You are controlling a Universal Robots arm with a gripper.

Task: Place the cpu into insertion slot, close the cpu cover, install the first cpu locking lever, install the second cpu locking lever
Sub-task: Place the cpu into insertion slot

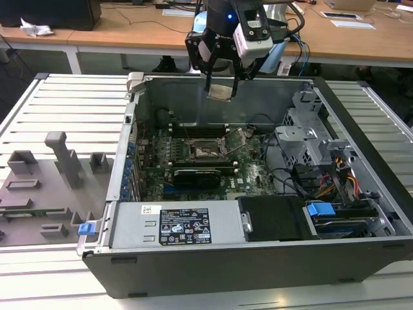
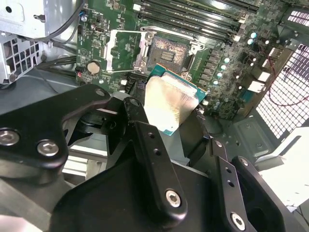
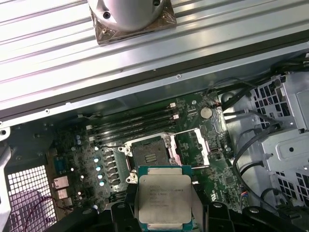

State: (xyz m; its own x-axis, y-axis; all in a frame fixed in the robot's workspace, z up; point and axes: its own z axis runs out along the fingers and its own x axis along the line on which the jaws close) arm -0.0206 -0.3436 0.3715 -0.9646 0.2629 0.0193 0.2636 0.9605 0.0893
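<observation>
- Gripper hangs over the motherboard in the open computer case, fingers clamped on the cpu.
- The cpu is held in the air by two opposite edges, metal face showing in both wrist views, well apart from the motherboard below.
- The insertion slot lies uncovered, with its dark pin grid showing.
- The cpu cover is flipped open just beside the slot, on the exterior view's right.

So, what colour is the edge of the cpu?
Teal-green; the cpu shows best in the second wrist view.
</observation>
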